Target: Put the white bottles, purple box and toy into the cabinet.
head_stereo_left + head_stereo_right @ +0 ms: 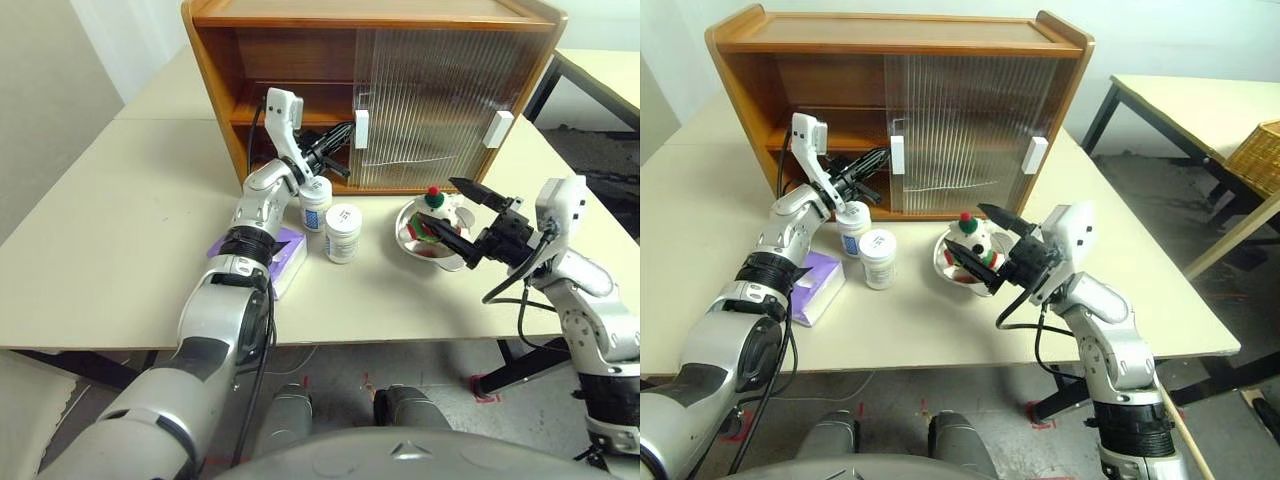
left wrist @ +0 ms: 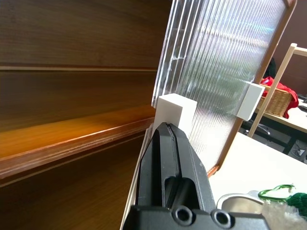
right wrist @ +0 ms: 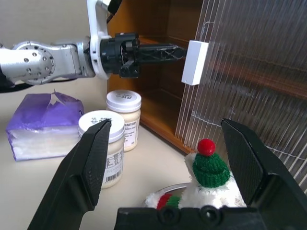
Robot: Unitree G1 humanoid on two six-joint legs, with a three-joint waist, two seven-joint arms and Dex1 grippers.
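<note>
The cabinet (image 1: 750,60) at the top of the frame is warm, satiny wood; its sliding doors (image 1: 970,120) are ribbed translucent plastic with matt white handles (image 1: 897,155). The white bottles (image 1: 878,258) are smooth plastic, the purple box (image 1: 816,283) soft film, the toy (image 3: 211,184) knitted and plush. The tabletop (image 1: 690,200) is matt cream.

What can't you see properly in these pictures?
- Purple box: the left arm covers much of it in the left eye view.
- Toy: its lower body is cut off by the right wrist view's edge.
- White bottles: label print too small to read.
- Cabinet: whatever is behind its ribbed doors is blurred out.
</note>
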